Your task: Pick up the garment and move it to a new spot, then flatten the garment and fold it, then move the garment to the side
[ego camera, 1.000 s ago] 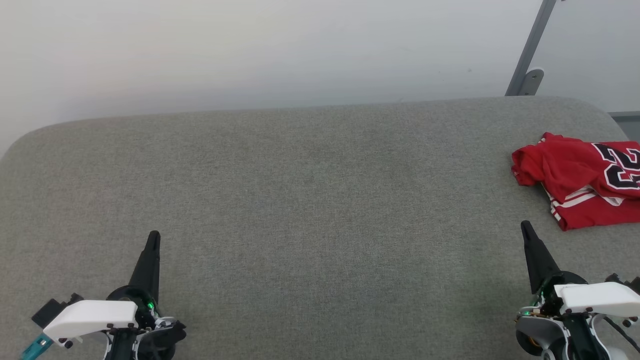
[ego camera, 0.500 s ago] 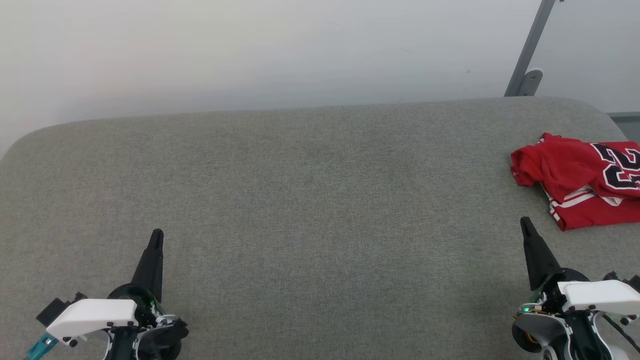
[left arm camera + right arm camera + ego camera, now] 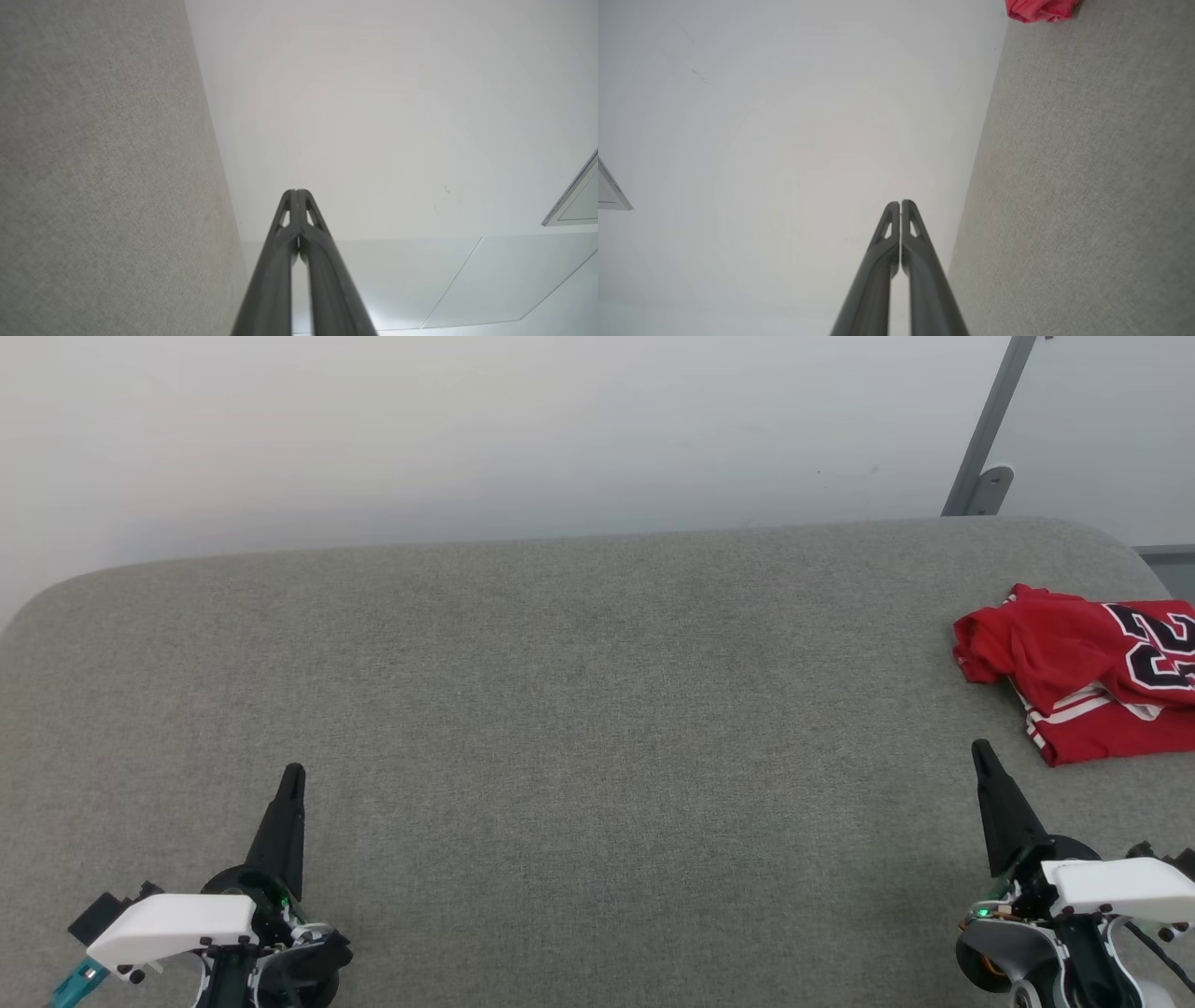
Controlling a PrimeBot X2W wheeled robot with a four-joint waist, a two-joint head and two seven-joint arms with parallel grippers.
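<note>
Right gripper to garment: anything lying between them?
Just bare grey fabric surface. In the head view the shut right gripper sits short of the garment, not touching it. The right wrist view shows the same bare stretch.

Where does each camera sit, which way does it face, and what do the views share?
Head view: on the head, facing forward and down across the grey surface; left gripper and right gripper at the bottom corners, garment far right.
Left wrist view: on the left wrist, along shut fingers toward the wall.
Right wrist view: on the right wrist, along shut fingers toward the wall.
Shared: head and right wrist views both catch the garment.
</note>
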